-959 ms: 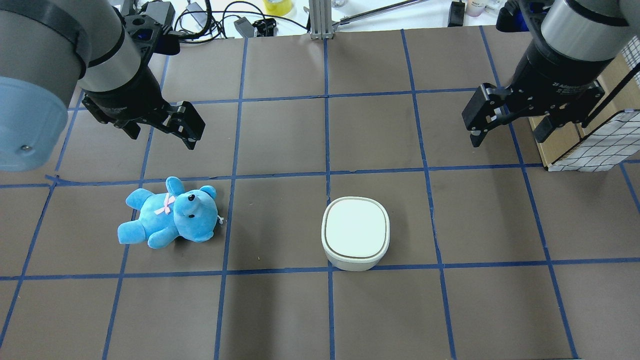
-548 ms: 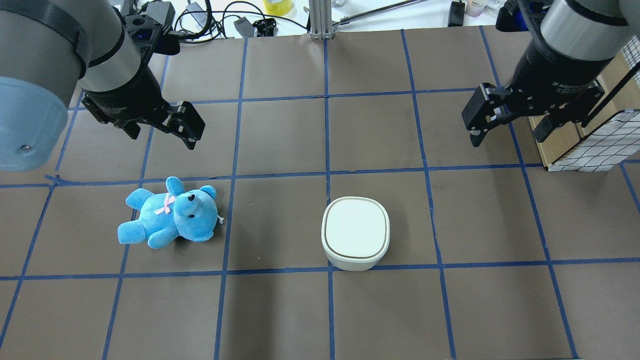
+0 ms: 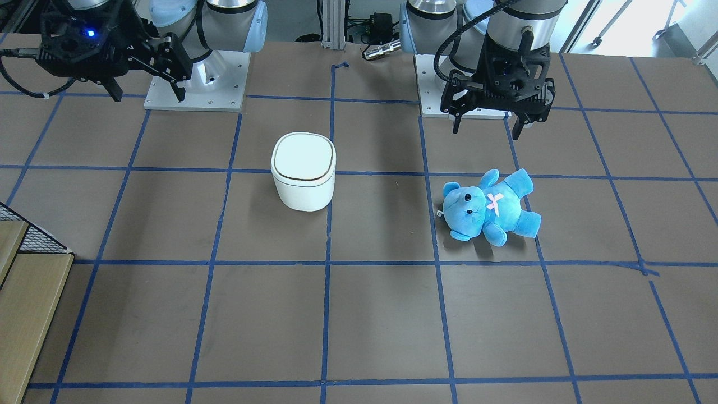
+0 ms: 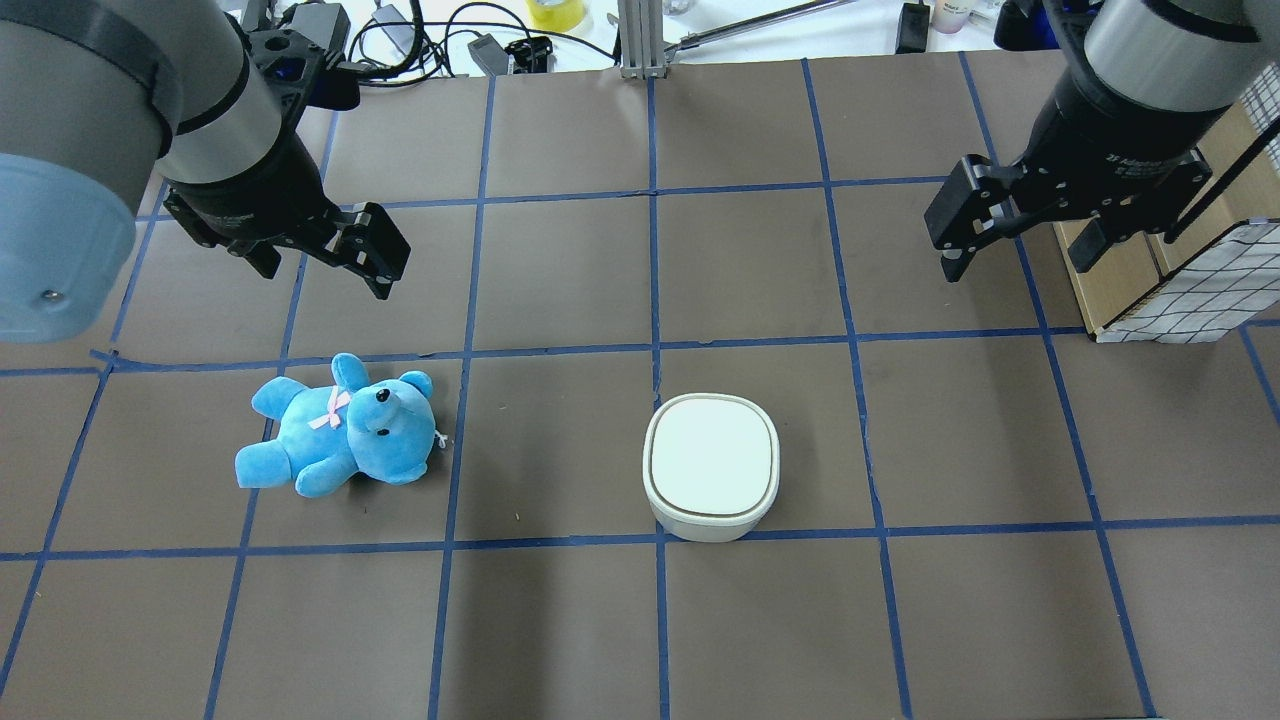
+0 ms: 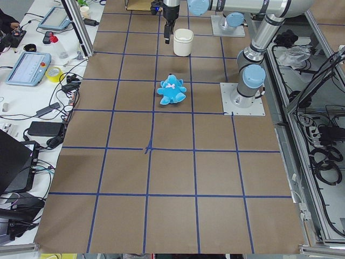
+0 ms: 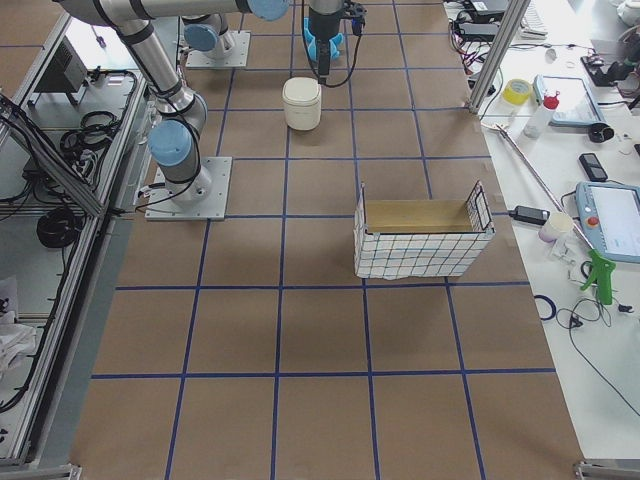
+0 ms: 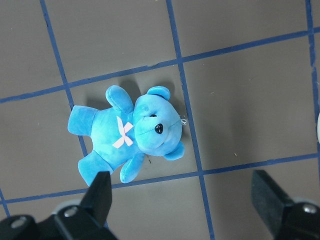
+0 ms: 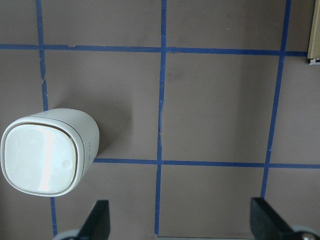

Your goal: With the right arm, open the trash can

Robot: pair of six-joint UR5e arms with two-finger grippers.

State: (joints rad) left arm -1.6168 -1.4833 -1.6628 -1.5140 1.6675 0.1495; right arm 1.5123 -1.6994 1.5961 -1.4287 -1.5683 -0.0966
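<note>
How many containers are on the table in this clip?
2. The white trash can stands, lid shut, near the middle of the table; the wire-mesh box sits open-topped at the robot's right end. None appear hidden.

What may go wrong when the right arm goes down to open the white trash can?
1. The trash can stands free, with the left gripper away near the teddy bear, so an off-centre push on the lid may slide or tip it.
2. The right gripper is open wide; one finger may catch the rim rather than the lid.
</note>
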